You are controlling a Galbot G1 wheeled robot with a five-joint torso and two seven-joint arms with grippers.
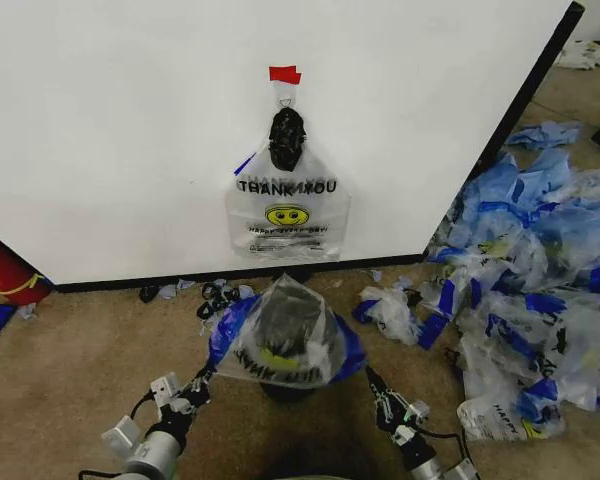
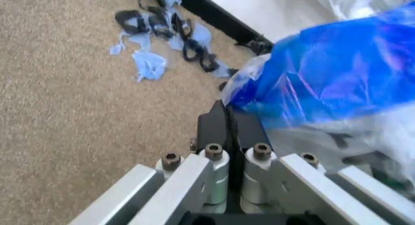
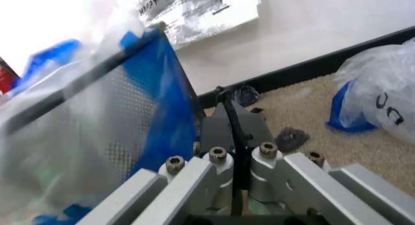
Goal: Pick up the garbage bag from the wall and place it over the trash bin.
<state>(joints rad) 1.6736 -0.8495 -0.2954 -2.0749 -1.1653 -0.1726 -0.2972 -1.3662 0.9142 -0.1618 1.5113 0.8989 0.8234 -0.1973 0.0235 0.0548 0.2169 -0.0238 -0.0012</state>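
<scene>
the garbage bag [image 1: 285, 335] sits draped over the trash bin [image 1: 285, 388], left gripper [image 1: 198, 385] pinched closed at its blue edge and right gripper closed beside the bag, and any tug could drag the thin plastic off or tip the bin.

garbage bag [image 1: 285, 340] over trash bin [image 1: 286, 388], before wall [image 1: 130, 120]

Bright, even light; wrist views blurred close up, white wall [image 1: 130, 120] glaring.

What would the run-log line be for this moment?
bag: draped over trash bin | second bag: hanging on wall | left claw: shut, at bag edge | right claw: shut, beside bag
</scene>
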